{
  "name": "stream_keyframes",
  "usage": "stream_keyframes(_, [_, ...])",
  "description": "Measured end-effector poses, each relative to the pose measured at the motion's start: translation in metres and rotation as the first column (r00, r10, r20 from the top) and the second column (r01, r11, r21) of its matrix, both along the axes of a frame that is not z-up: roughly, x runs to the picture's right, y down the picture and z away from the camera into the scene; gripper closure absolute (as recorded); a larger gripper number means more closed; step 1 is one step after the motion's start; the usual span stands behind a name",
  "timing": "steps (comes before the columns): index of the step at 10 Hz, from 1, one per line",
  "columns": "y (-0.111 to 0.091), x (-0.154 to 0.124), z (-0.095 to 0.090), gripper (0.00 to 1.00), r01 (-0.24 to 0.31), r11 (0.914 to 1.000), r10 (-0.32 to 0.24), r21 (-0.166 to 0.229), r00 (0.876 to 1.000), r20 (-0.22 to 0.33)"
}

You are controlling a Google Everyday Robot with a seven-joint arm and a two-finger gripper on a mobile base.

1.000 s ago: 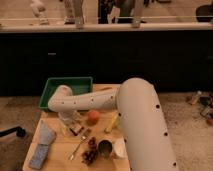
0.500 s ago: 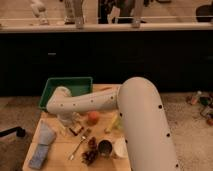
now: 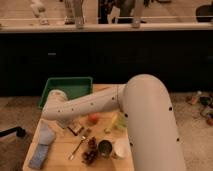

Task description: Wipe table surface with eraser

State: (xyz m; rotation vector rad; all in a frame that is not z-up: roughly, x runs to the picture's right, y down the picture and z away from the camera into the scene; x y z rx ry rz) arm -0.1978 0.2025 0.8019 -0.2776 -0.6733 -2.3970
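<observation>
The table surface (image 3: 60, 157) is a light tan wooden top in the lower left of the camera view. The eraser (image 3: 75, 129) is a small dark brown block lying on it, just left of an orange fruit (image 3: 93, 119). My white arm reaches from the right across the table to the left. My gripper (image 3: 63, 121) hangs down from the wrist, low over the table, close to the eraser's left end. The arm hides most of it.
A green tray (image 3: 67, 86) stands at the table's back left. A blue-grey folded cloth (image 3: 42, 145) lies at the left, a metal utensil (image 3: 77, 147) in the middle. Dark grapes (image 3: 90, 152), a dark cup (image 3: 105, 148), a white cup (image 3: 120, 148) and a yellowish item (image 3: 117, 122) sit under the arm.
The wrist end of the arm has shifted slightly left and up over the table. The objects on the table stay where they were.
</observation>
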Motion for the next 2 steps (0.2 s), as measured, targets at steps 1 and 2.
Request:
stream_keyframes(1, [-0.0031,-0.0026,-0.0119,0.2,0.004,0.9996,-0.004,0.027,1.0,0.008])
stream_keyframes(2, [-0.0051,-0.0042,-0.0179,0.2,0.007,0.9992,-0.008,0.039,1.0,0.01])
